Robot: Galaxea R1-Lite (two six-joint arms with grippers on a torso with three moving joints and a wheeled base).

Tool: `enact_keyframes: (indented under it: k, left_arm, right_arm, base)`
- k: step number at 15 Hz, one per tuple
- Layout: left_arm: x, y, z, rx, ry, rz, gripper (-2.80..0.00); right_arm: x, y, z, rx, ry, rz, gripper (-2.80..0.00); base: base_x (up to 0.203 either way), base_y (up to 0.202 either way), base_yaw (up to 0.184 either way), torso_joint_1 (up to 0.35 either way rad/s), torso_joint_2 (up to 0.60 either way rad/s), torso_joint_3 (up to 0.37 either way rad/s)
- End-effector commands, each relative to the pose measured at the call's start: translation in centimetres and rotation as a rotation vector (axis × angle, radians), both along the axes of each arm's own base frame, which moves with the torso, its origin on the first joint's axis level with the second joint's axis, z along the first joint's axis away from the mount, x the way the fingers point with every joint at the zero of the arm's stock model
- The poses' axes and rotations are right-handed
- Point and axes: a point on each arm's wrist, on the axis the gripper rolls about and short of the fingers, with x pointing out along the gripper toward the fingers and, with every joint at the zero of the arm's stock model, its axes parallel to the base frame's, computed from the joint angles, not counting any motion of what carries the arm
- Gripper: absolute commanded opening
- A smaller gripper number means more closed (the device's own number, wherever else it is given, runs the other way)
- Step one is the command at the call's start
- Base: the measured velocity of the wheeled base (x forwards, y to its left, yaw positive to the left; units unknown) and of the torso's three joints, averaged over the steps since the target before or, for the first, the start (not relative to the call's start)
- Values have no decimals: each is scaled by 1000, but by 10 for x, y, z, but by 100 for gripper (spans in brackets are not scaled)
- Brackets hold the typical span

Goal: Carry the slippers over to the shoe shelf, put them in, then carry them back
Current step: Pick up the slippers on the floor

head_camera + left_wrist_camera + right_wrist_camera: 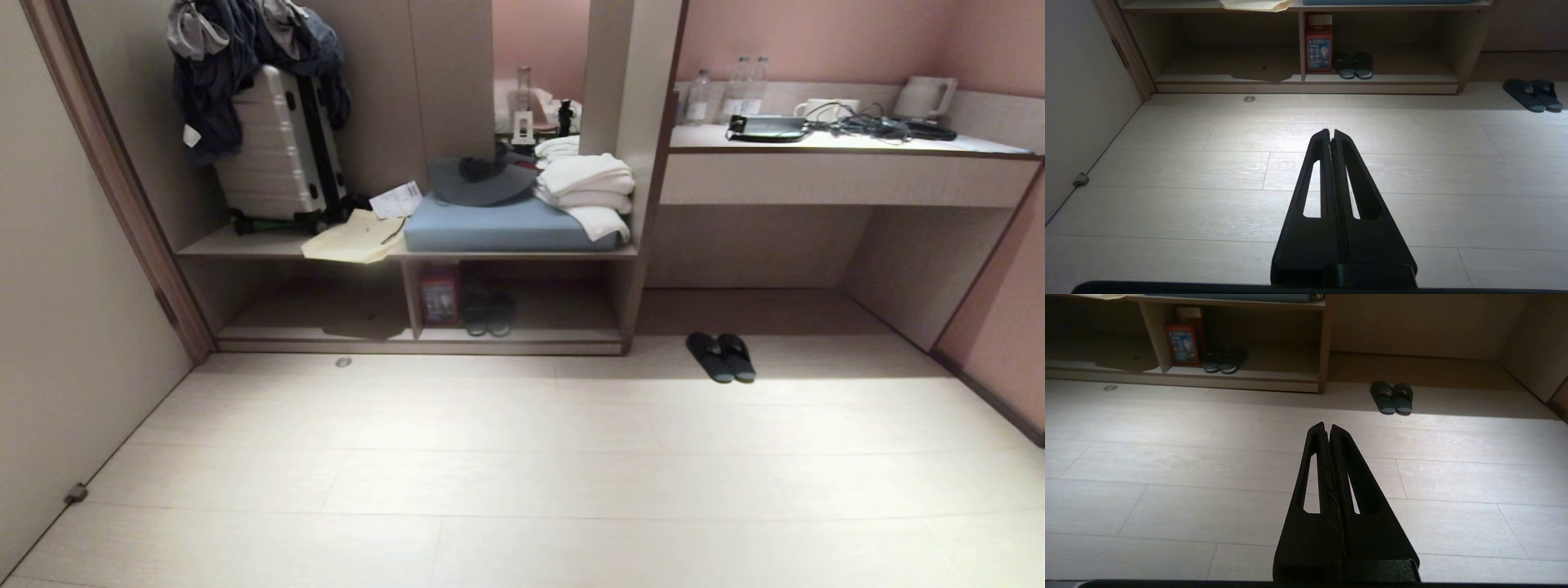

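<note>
Slippers (721,357): black pair, side by side and touching, flat on the floor (522,457) just right of the shelf unit's right end panel, at the mouth of the desk recess (751,261).
Shelf (522,331): low open compartment under the bench board; upright divider (411,298) splits it into two bays.
Right bay: red box (439,296) against the divider, a second dark pair (488,314) just beside it — toes pale-rimmed, backs lost in shadow.
Left bay: shadow over part of the board; empty.
Above the shelf: suitcase (273,147) under hanging clothes, papers (355,237), blue cushion (498,224) carrying a hat (482,180) and folded towels (588,192); clothes are cut off by the frame edge.
Left gripper (1331,131): fingers pressed together, holding nothing, above bare floor well short of the shelf — not seen in the head view.
Right gripper (1327,425): fingers pressed together, holding nothing, above bare floor, well apart from the slippers.
Arms: only the finger bodies show; everything behind them is cut off.
</note>
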Motion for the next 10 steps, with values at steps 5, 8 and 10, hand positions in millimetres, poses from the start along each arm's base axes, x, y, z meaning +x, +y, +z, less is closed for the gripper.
enact_keyframes:
  k: [5,8,10]
  left_arm:
    - [0,0,0,-2,0,0,-280]
    - [0,0,0,-1,0,1,-280]
    - [0,0,0,-2,0,1,-280]
  right_arm:
    - [0,0,0,3,0,0,-280]
    - [0,0,0,3,0,0,-280]
    - [0,0,0,3,-2,0,-280]
  base:
    - [0,0,0,0,0,0]
    - [22,0,1,-1,0,1]
    - [182,0,-1,4,5,0]
